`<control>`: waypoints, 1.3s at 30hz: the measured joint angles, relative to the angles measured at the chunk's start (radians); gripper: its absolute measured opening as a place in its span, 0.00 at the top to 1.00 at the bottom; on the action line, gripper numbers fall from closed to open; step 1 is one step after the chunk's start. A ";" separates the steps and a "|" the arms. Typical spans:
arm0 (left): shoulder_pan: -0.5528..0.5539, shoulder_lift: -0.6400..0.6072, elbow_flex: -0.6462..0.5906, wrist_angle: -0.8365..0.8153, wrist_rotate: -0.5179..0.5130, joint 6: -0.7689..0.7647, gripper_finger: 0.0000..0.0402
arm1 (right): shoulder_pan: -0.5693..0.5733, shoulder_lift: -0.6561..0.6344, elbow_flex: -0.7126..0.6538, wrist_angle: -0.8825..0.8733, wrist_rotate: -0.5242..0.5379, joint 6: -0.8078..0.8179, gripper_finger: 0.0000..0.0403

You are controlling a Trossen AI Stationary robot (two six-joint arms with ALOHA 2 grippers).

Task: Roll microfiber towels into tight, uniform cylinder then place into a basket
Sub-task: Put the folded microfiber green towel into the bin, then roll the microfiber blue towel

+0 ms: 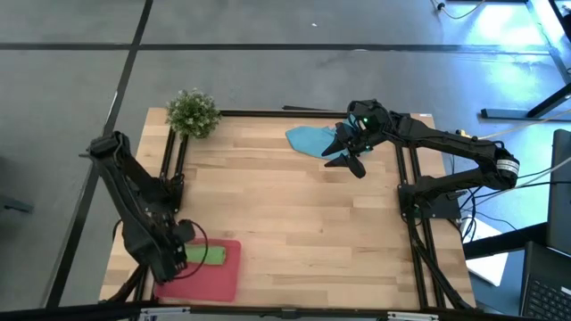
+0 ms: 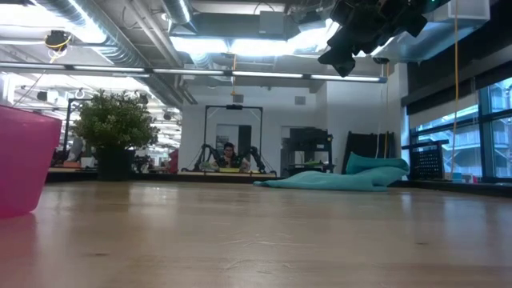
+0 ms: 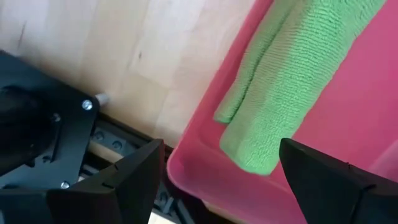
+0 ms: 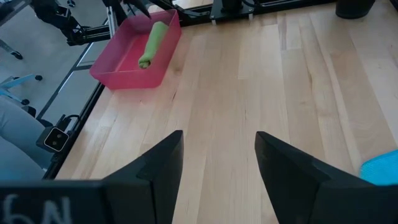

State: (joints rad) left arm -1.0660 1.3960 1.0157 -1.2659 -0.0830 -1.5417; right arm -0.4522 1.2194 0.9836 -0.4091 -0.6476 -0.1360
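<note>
A lime green towel (image 1: pixel 207 255), rolled into a cylinder, lies lengthwise on the floor of the pinkish-red basket (image 1: pixel 214 281) at the table's near left corner. My left gripper (image 3: pixel 230 186) hangs open above one end of the green roll (image 3: pixel 292 81), pointing down and touching nothing. The light blue towel (image 1: pixel 310 139) lies loosely spread on the wood at the far side. My right gripper (image 1: pixel 343 153) hovers open beside it, above the table and tilted downward, with nothing between its fingers (image 4: pixel 163 168).
A small bushy plant (image 1: pixel 193 112) stands at the far left corner. A black frame rail (image 1: pixel 169 160) runs along the table's left side, and another along its right. Bare wood (image 1: pixel 294 223) lies between basket and blue towel. A person (image 2: pixel 228 152) sits far behind the table.
</note>
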 joint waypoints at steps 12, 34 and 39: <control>0.101 -0.172 0.000 -0.031 -0.227 0.004 0.24 | 0.000 0.000 0.000 0.000 0.000 0.000 0.50; 0.775 -0.267 0.000 0.466 -0.357 0.707 0.24 | 0.000 0.000 0.000 0.000 0.000 0.000 0.50; 0.898 -0.223 0.000 0.609 -0.325 0.839 0.24 | 0.000 0.000 0.000 0.000 0.000 0.000 0.50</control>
State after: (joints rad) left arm -0.1681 1.1734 1.0157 -0.6570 -0.4076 -0.7022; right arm -0.4524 1.2194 0.9836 -0.4091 -0.6476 -0.1360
